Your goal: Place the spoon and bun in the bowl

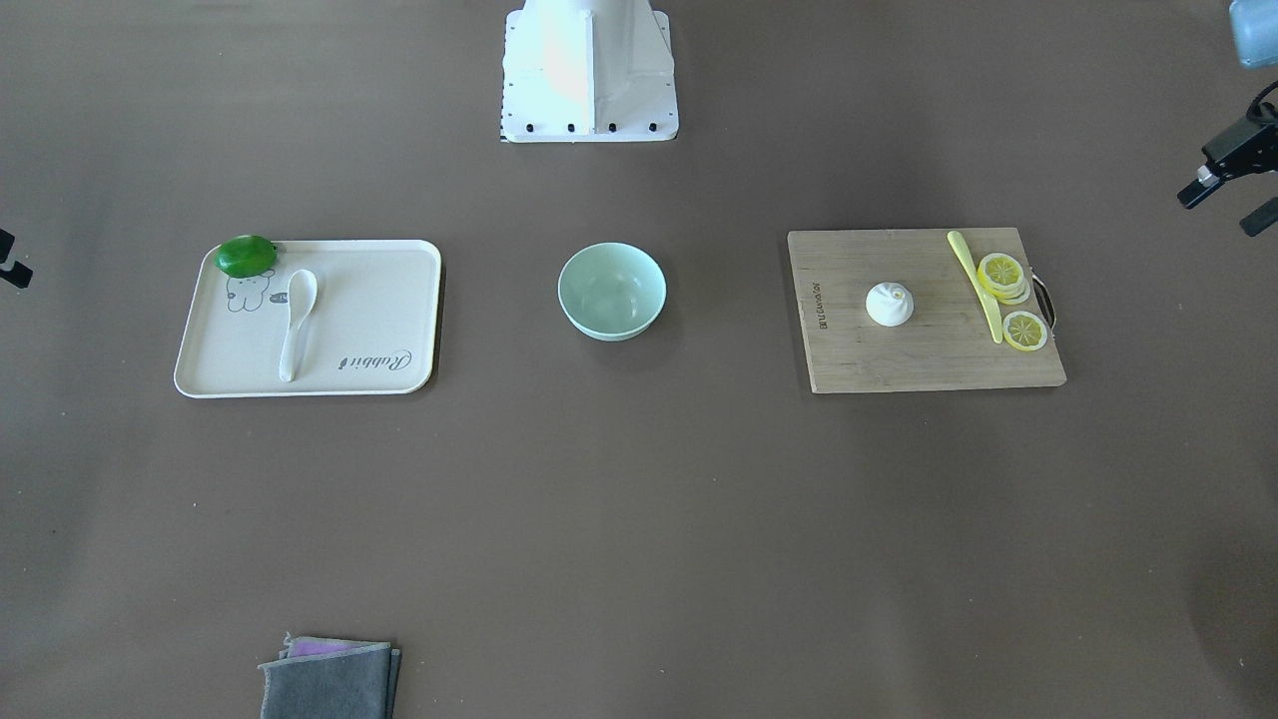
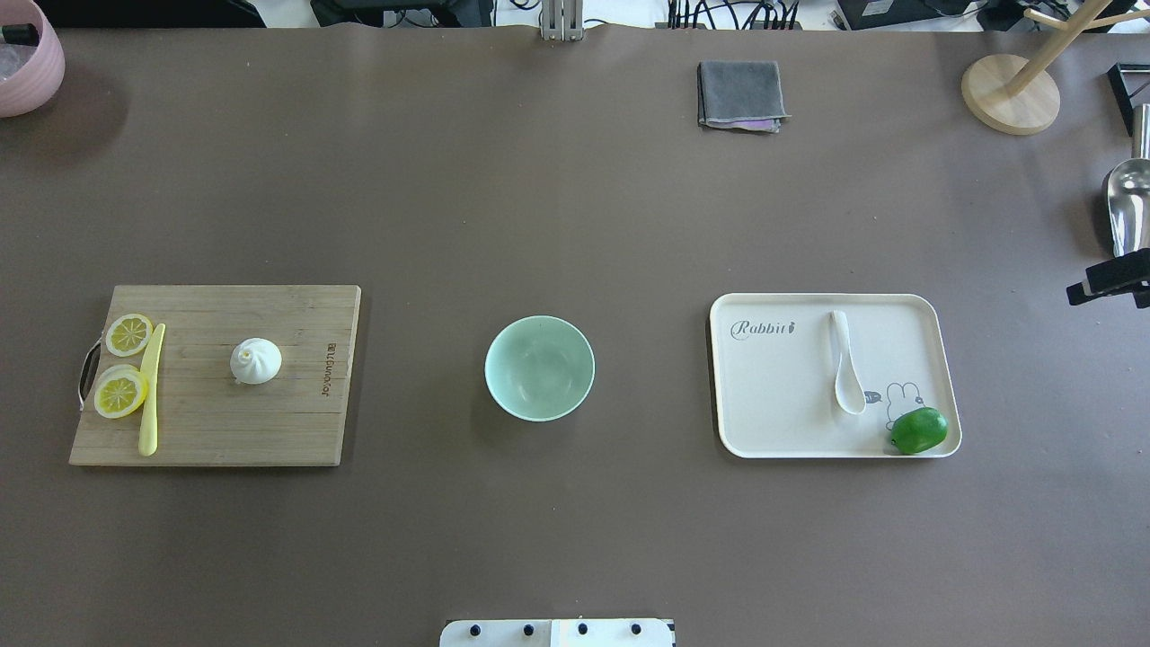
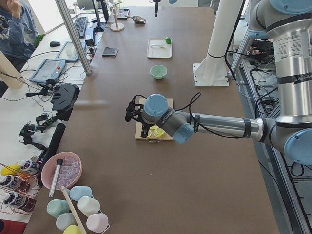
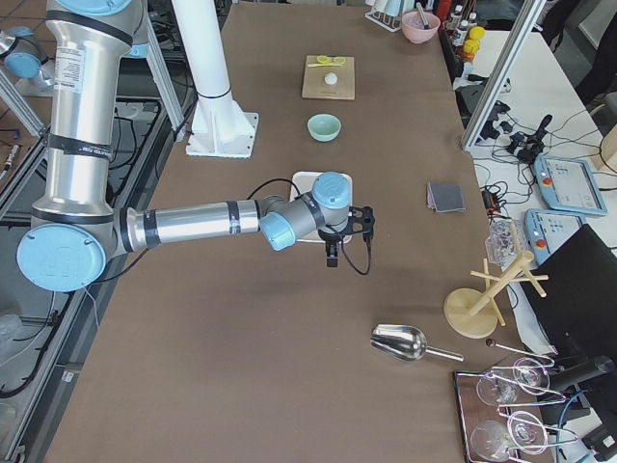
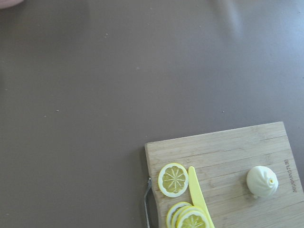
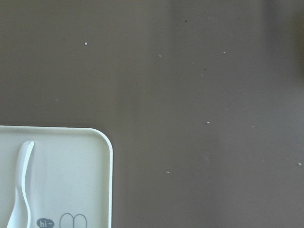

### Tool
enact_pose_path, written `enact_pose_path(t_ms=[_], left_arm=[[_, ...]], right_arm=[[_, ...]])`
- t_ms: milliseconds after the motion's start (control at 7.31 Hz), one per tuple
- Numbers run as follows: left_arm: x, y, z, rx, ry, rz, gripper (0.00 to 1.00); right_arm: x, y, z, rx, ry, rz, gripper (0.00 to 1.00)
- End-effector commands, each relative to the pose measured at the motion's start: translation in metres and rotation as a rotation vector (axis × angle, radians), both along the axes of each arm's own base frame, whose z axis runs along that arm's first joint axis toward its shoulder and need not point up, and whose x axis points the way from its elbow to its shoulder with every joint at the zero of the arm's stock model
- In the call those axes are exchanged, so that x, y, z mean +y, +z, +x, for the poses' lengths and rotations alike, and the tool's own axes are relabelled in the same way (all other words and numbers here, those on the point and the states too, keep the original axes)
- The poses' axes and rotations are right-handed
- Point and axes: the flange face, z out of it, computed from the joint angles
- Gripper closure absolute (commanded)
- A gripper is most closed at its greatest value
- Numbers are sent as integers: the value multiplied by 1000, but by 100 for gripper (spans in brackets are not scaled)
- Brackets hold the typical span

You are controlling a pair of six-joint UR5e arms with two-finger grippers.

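Glossy spoon (image 2: 844, 364), pleated bun (image 2: 255, 361), smooth bowl (image 2: 539, 367)

The left arm (image 3: 219, 124) stretches out level, the left gripper (image 1: 1224, 204) pointing down, jaws apart. The right arm (image 4: 193, 224) lies likewise. The right gripper (image 2: 1107, 288) is in view, its jaws wide open.

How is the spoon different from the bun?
The spoon is long and thin; the bun is round and pleated. The spoon lies flat on the cream tray; the bun sits on the wooden cutting board. The spoon has a green fruit near it; the bun has lemon slices nearby. Both are white, and neither is in the bowl yet.
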Motion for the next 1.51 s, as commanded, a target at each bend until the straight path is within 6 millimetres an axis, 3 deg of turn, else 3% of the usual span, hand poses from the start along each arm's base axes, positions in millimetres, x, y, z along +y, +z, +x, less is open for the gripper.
enact_pose_path(t_ms=[0,137,411,684,958,1232,1368], left_arm=[[-21,-33,85,-30,-13,-48,8],[-21,-38,102,-26,-4,-68,8],[-18,-50,180,-83,-1,-55,12],[-20,-51,202,-105,-24,-55,12],[-19,-53,203,-101,-28,-62,12],[-18,-54,203,-98,-28,-59,12],[-19,-54,203,-100,-28,-59,12]], right_arm=[[17,-35,-79,7,45,-24,5],[28,-42,-108,16,27,-24,10],[43,-65,-189,47,43,-18,14],[41,-73,-217,44,27,-4,18],[25,-59,-238,65,25,-18,23],[22,-61,-242,63,23,-16,25],[22,-58,-243,68,23,-18,31]])
